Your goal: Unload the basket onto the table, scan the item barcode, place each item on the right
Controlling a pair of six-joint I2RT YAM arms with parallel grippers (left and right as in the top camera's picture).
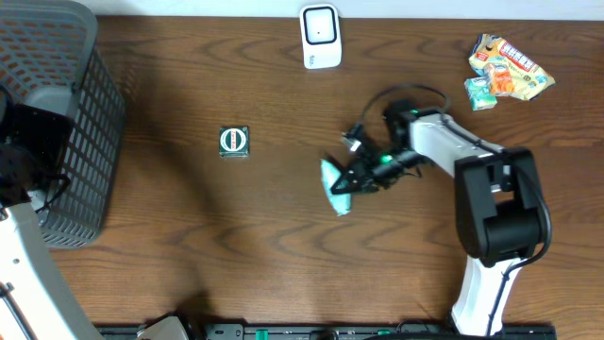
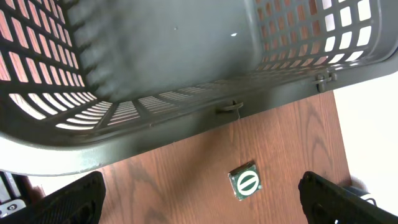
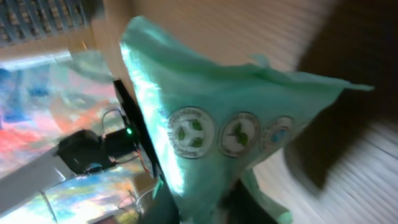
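1. Right pincer [image 1: 359,178] is low over the surface [image 1: 236,246], right of centre, with the pale green packet [image 1: 336,185] at its tips. The packet hides my fingers in the wrist view, so I cannot tell whether I am pinching it or only touching it.
2. Left pincer [image 2: 202,198] is spread wide and empty, beside the grey basket [image 2: 155,134].
3. The scanner [image 1: 320,36] stands at the far edge, well apart from the packet.
4. The wrist view shows three round logos and no barcode, so I judge it is on another face.
5. Doing this well means confirming a firm pinch on a packet edge, carrying it to the scanner, turning the coded face flat to its window and holding steady.
6. Risk: soft film may crease or droop and hide the code.
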